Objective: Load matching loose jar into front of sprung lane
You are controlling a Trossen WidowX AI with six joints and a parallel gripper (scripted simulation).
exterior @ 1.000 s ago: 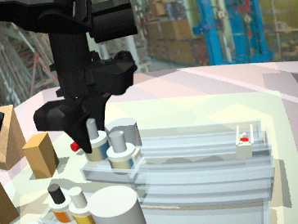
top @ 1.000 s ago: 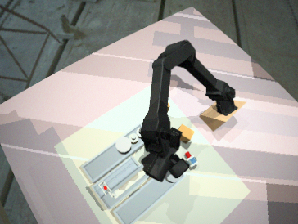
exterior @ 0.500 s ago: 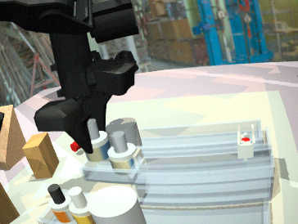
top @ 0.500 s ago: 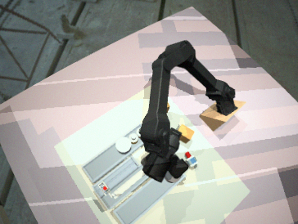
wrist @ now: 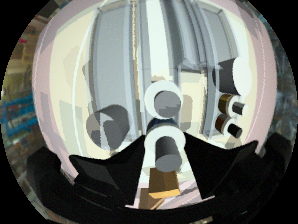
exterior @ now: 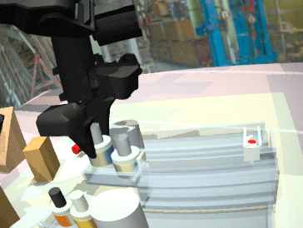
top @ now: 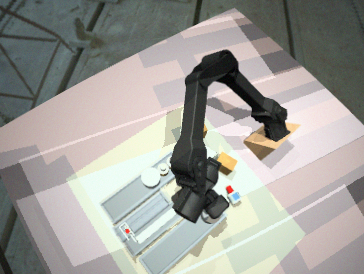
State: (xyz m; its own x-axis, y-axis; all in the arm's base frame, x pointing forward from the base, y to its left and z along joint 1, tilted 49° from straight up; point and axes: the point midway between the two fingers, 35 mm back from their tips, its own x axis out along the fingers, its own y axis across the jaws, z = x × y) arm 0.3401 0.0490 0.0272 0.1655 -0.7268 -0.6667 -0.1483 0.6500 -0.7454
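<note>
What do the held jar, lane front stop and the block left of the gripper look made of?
Held jar: matte grey cap, cream-and-blue body, probably plastic. Front stop: translucent, glossy, looks like clear acrylic. Block: flat tan faces, likely wood.
</note>
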